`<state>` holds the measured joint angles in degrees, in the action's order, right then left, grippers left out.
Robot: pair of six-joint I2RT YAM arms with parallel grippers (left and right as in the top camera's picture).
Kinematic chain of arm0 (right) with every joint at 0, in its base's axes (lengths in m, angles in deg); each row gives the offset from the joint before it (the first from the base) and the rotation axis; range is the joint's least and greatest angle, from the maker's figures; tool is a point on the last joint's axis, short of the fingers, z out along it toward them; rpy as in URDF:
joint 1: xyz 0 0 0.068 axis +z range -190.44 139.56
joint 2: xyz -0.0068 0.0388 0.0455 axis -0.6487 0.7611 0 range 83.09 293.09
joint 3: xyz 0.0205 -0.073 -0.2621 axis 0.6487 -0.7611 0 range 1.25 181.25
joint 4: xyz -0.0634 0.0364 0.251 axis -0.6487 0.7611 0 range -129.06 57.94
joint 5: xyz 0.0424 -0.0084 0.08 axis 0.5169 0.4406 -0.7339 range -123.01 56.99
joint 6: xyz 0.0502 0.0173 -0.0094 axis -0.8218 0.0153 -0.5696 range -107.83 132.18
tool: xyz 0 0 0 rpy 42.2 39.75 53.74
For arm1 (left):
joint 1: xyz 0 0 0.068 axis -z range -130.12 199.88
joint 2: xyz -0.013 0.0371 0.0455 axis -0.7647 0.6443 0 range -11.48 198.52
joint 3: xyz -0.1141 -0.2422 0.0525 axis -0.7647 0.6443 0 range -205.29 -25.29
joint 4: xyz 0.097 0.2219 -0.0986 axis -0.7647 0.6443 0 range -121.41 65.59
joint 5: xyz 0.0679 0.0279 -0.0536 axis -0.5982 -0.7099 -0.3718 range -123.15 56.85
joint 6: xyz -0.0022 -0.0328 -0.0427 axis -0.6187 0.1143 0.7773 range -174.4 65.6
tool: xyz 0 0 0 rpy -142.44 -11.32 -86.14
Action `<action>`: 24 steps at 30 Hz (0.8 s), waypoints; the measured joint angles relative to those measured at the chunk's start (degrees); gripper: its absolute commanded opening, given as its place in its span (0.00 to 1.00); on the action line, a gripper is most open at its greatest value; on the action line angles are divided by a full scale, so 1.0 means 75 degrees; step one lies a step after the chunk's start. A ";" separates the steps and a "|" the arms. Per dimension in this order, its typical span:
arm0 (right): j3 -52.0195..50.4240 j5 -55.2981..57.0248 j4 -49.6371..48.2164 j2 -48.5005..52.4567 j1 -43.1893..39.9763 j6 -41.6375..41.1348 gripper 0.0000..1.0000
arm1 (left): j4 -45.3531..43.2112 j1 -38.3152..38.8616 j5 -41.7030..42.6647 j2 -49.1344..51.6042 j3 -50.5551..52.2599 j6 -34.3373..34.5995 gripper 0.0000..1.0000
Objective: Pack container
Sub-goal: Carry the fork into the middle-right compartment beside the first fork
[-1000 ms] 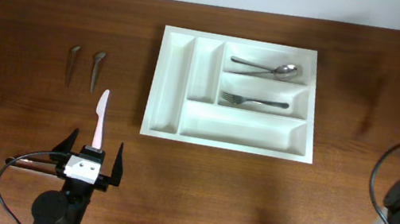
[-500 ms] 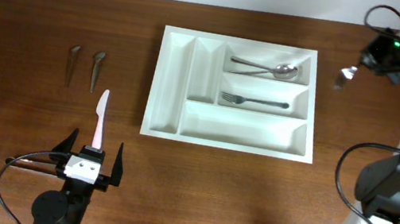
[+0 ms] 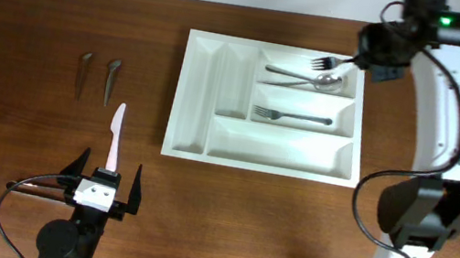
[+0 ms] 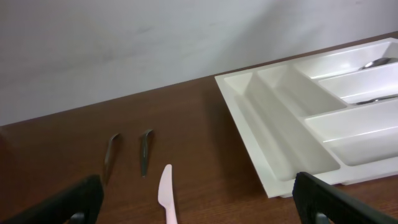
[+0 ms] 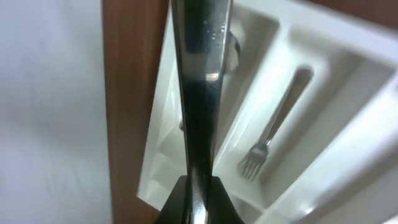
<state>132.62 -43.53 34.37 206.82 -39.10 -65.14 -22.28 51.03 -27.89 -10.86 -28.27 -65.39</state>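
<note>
The container, a white five-compartment cutlery tray (image 3: 182,94), lies at the table's middle. A spoon (image 3: 312,79) lies in its top right compartment and a fork (image 3: 292,117) in the one below. My right gripper (image 3: 358,60) is shut on a metal fork (image 3: 324,63) and holds it above the tray's top right corner. In the right wrist view the held fork's handle (image 5: 199,93) runs up from the jaws (image 5: 198,199) over the tray (image 5: 161,143). My left gripper (image 3: 104,191) is open and empty, just short of a pink plastic knife (image 3: 116,134).
Two small dark metal utensils (image 3: 83,73) (image 3: 112,78) lie on the table left of the tray. They also show in the left wrist view (image 4: 111,158) (image 4: 145,149), behind the pink knife (image 4: 166,196) and left of the tray (image 4: 273,124).
My right arm has swung in from the table's far right to the tray's top right corner, carrying the fork. The left arm has not moved.
</note>
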 measured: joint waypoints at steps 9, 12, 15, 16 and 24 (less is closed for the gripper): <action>-0.0003 0.1154 0.0017 0.0041 0.1268 -0.2713 0.04 | 0.0000 0.0000 0.0000 0.0000 0.0000 0.0000 0.99; -0.0003 0.1303 0.0015 0.0175 0.1515 -0.2990 0.05 | 0.0000 0.0000 0.0000 0.0000 0.0000 0.0000 0.99; -0.0003 0.1402 0.0015 0.0414 0.1661 -0.3139 0.05 | 0.0000 0.0000 0.0000 0.0000 0.0000 0.0000 0.99; -0.0003 0.1425 0.0015 0.0510 0.1684 -0.3185 0.04 | 0.0000 0.0000 0.0000 0.0000 0.0000 0.0000 0.99; -0.0003 0.1495 0.0015 0.1163 0.1693 -0.3421 0.05 | 0.0000 0.0000 0.0000 0.0000 0.0000 0.0000 0.99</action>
<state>132.60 -32.32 34.48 215.54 -26.40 -90.80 -22.28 51.03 -27.89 -10.86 -28.27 -65.39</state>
